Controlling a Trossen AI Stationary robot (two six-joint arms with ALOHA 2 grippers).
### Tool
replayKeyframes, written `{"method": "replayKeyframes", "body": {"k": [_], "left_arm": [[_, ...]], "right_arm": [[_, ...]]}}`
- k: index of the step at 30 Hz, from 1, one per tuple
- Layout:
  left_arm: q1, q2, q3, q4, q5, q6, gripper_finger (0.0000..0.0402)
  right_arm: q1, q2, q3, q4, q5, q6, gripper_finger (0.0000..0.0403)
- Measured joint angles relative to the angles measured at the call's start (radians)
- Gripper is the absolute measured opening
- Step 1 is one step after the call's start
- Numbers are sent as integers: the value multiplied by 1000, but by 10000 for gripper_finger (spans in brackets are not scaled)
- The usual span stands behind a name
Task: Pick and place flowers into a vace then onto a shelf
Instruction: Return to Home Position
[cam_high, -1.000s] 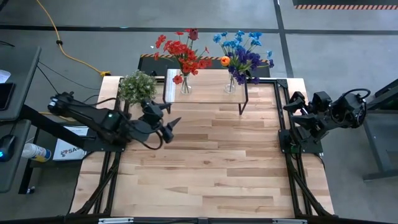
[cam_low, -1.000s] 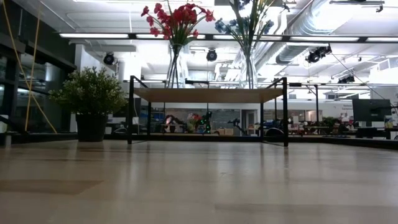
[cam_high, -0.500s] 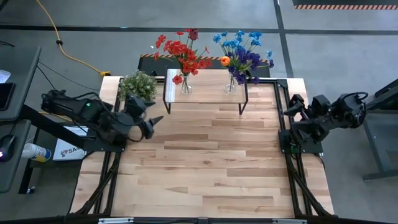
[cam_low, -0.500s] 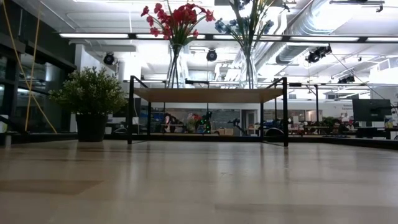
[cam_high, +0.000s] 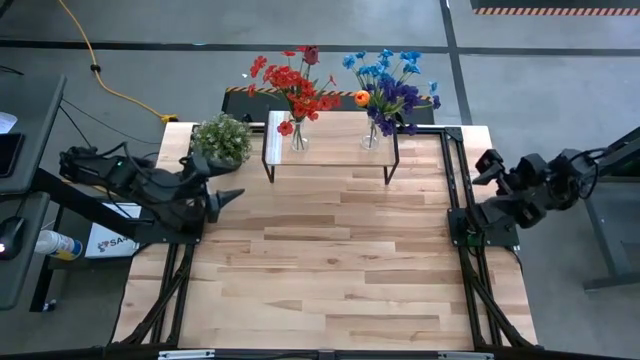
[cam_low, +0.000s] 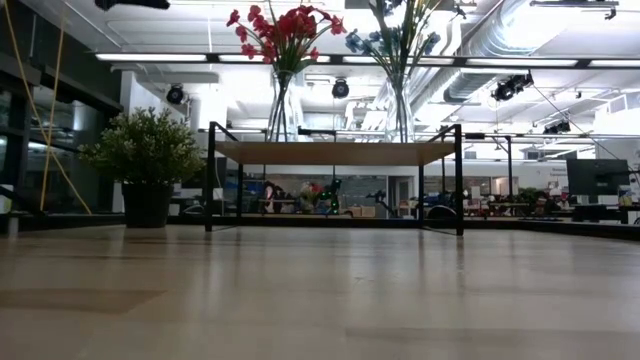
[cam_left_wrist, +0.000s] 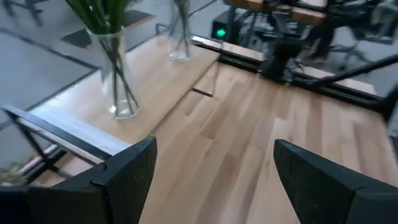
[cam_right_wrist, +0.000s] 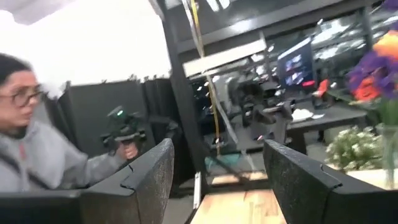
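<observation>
The shelf (cam_high: 335, 145) stood at the far end of the table (cam_high: 330, 270), about in the middle. Two clear glass vases stood upright on its wooden top, well apart. The left vase (cam_high: 299, 139) held the red flowers (cam_high: 297, 85), with a dark red tulip (cam_high: 310, 53) among them. The right vase (cam_high: 371, 138) held the blue and purple flowers (cam_high: 395, 85). An orange tulip (cam_high: 362, 97) stuck out of that bunch on the side toward the red one. In the low view, both vases rose tall from the shelf top.

A bushy potted plant (cam_high: 221, 139) sat on the table just beside the shelf's left end.

The left gripper (cam_high: 225, 182) hung over the left side of the table, near the plant, and it pointed toward the shelf. Its two fingers (cam_left_wrist: 134, 171) were spread wide, and there was nothing between them. The right gripper (cam_high: 490, 165) hung at the table's right edge, near the far corner. Its fingers (cam_right_wrist: 152, 171) were partly open, and they held nothing. Past them, a person (cam_right_wrist: 37, 155) in a grey top showed in the room.
</observation>
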Motion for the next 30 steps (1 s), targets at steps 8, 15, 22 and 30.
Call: {"method": "replayKeyframes", "body": {"k": [8,15,22,30], "left_arm": [[0,-196,-198,108,62,27,356],[0,-296,-315,155,88,22,355],[1,-364,-425,238,96,29,356],[1,-418,-537,315,135,29,356]], "right_arm": [[0,0,0,-92,-63,1,236],[0,-1,-1,-112,-69,-44,236],[0,-1,-100,-29,-73,-47,236],[0,-2,-251,143,-131,-46,236]]}}
